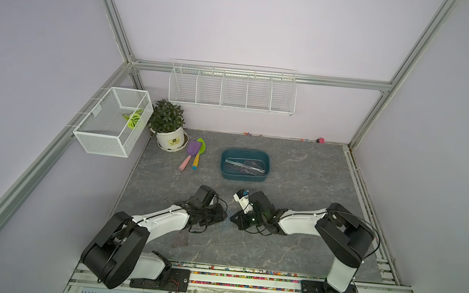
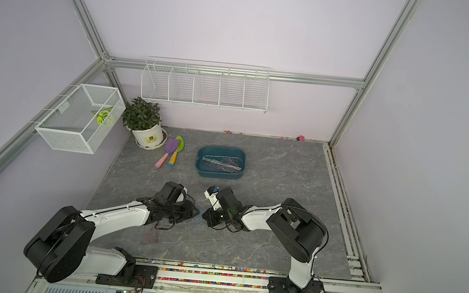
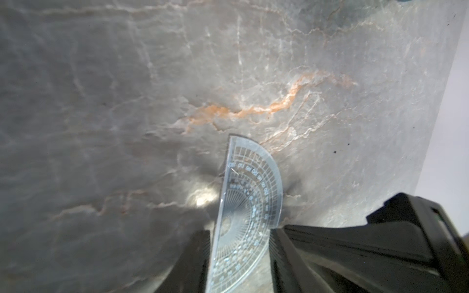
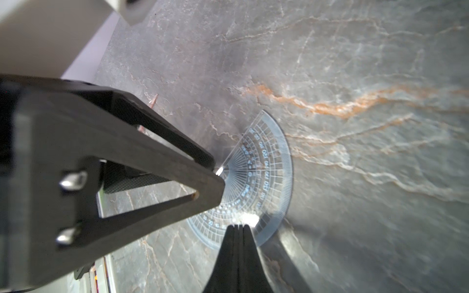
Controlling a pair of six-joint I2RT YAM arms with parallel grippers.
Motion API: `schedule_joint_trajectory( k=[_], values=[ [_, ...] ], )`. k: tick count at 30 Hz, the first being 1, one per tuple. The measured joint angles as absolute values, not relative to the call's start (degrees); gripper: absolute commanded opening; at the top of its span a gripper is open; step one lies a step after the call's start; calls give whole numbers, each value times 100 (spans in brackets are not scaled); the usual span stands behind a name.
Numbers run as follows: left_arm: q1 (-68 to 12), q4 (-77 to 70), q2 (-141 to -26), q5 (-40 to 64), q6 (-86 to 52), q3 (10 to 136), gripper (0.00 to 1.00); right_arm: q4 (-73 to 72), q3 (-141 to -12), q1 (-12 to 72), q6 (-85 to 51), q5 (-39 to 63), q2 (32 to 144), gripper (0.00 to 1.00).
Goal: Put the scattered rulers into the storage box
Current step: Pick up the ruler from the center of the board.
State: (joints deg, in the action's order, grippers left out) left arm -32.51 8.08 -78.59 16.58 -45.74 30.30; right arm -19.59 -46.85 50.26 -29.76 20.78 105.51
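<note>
both top views: storage box [image 1: 243, 178] holds several rulers [image 1: 244, 166]; protractor [image 1: 225, 226] lies on worktop [image 1: 287, 204] between the two arms | left wrist: left gripper [image 3: 239, 230] fingers apart, flanking protractor | right wrist: right gripper [image 4: 238, 225] clenched, tips at protractor's curved rim

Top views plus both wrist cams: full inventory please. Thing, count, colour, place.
storage box: 1, dark teal, table centre-back
rulers: several, clear, inside storage box, count unclear
protractor: 1, bluish clear, table, between the two end effectors
triangle: 1, brownish, table, beside left arm
toy shovels: 2, purple and green, between plant and box
potted plant: 1, green in white pot, back-left corner
mesh basket: 1, white, on left frame rail
wire rack: 1, white, back wall
table: 1, grey marble
left end effector: 1, black, jaws apart around protractor, grip unclear
right end effector: 1, black, shut, tips at protractor's rim
</note>
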Motion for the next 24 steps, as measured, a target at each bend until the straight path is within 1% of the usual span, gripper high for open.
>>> schedule_joint_trajectory(
  k=[7, 9, 11, 13, 16, 19, 20, 24],
  values=[
    [-3251, 611, -8141, 1680, -4560, 3208, 49, -2399, -4488, 4978, -2978, 2106, 10678, 4],
    [-3251, 558, -8202, 1682, -4558, 3238, 49, -2528, -4418, 4969, -2980, 2108, 10678, 4],
    [-3251, 462, -8248, 1702, -4563, 3238, 45, -2622, -4372, 4965, -2980, 2110, 10678, 4],
    [-3251, 392, -8289, 1710, -4580, 3227, 37, -2668, -4348, 4954, -2982, 2126, 10678, 4],
    [-3267, 301, -8344, 1691, -4624, 3170, 16, -2700, -4338, 4936, -3002, 2132, 10683, 4],
    [-3280, 75, -8324, 1800, -4657, 3153, 2, -2729, -4329, 4886, -3015, 2145, 10687, 4],
    [-3339, 10, -8311, 1791, -4637, 3190, 0, -2731, -4329, 4871, -3020, 2143, 10687, 4],
    [-3382, -60, -8340, 1756, -4644, 3192, 0, -2735, -4322, 4849, -3022, 2150, 10685, 4]
  ],
)
